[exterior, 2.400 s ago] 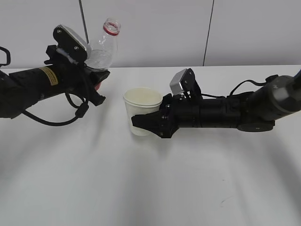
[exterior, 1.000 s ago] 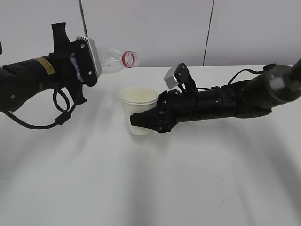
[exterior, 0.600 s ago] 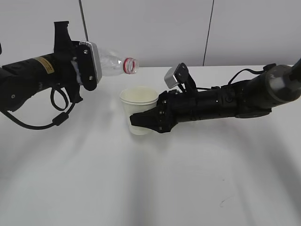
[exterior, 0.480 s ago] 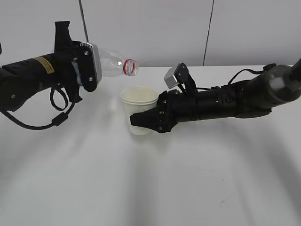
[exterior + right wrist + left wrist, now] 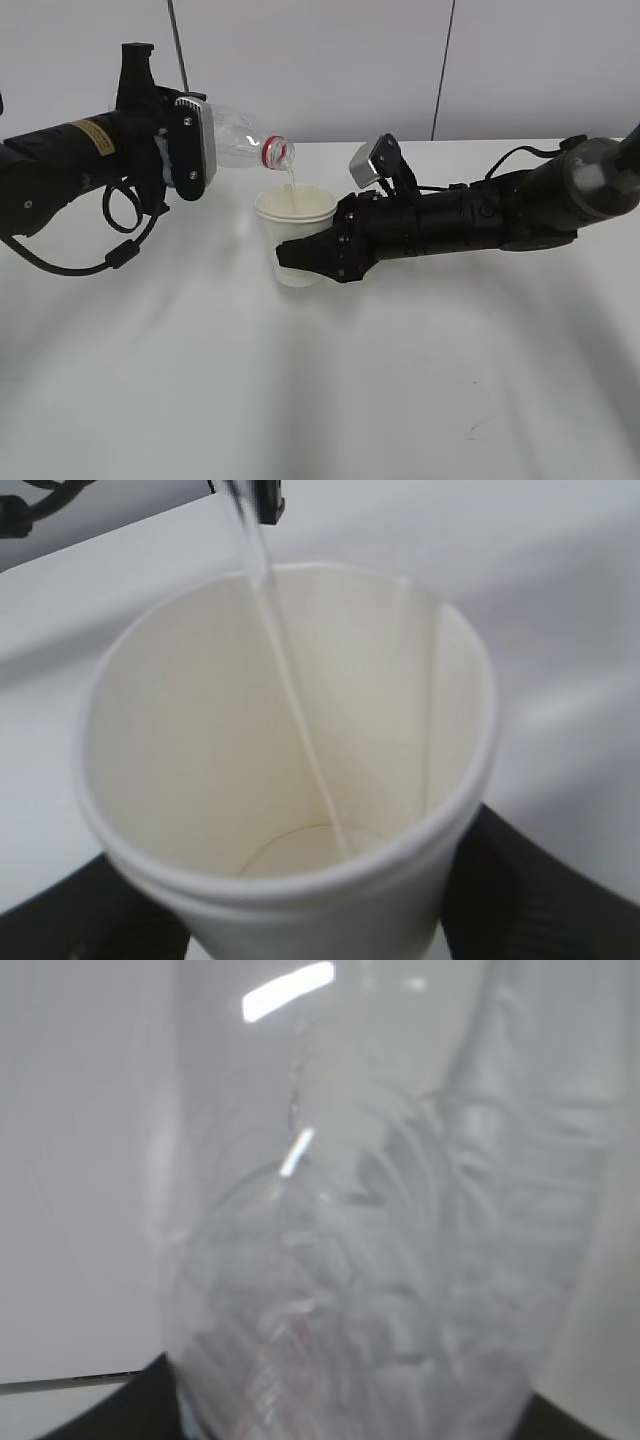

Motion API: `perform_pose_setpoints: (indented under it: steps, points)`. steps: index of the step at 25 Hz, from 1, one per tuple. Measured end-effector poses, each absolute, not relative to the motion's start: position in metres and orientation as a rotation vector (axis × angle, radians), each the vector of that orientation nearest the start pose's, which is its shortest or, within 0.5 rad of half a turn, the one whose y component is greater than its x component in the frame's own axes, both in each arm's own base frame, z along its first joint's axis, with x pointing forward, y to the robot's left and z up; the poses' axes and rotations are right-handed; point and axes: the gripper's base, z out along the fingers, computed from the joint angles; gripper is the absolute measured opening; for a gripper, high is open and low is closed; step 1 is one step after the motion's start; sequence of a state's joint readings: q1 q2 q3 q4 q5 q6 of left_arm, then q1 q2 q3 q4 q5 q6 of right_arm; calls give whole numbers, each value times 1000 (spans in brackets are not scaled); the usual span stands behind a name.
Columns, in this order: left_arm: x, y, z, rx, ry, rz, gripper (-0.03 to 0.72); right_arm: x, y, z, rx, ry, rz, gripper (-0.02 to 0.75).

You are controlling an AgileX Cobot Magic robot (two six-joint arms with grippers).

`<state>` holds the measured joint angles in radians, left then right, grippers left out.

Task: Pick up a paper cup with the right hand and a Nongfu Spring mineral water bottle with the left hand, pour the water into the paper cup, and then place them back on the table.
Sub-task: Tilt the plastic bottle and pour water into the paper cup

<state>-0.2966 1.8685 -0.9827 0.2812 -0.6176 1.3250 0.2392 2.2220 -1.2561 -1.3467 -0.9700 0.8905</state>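
Observation:
My left gripper [image 5: 185, 150] is shut on the clear Nongfu Spring bottle [image 5: 243, 147], held on its side with its red-ringed mouth tipped down over the paper cup [image 5: 295, 215]. A thin stream of water [image 5: 291, 182] runs from the mouth into the cup. My right gripper [image 5: 312, 255] is shut on the cream-white cup and holds it upright just above the white table [image 5: 330, 400]. The left wrist view is filled by the blurred bottle [image 5: 380, 1240]. The right wrist view looks down into the cup [image 5: 190, 740], with the water stream [image 5: 295, 710] reaching its bottom.
A small dark scratch mark [image 5: 477, 429] lies on the table at the front right. A pale wall with two dark vertical seams [image 5: 443, 70] stands behind the table's back edge. Black cables [image 5: 125, 240] hang under the left arm.
The left gripper has swung the bottle from upright to lying sideways, then dipped its mouth over the cup. Water now streams out. The right gripper has held the cup in place.

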Motion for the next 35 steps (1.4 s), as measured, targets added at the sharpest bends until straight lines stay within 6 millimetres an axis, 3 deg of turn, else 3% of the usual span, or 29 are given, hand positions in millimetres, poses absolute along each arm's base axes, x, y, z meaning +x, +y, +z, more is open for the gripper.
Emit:
perform_pose_setpoints:
  steps: [35]
  points:
    - [379,-127,202,1510,1003,822,296,395,172,116,-1040,1730,948,482]
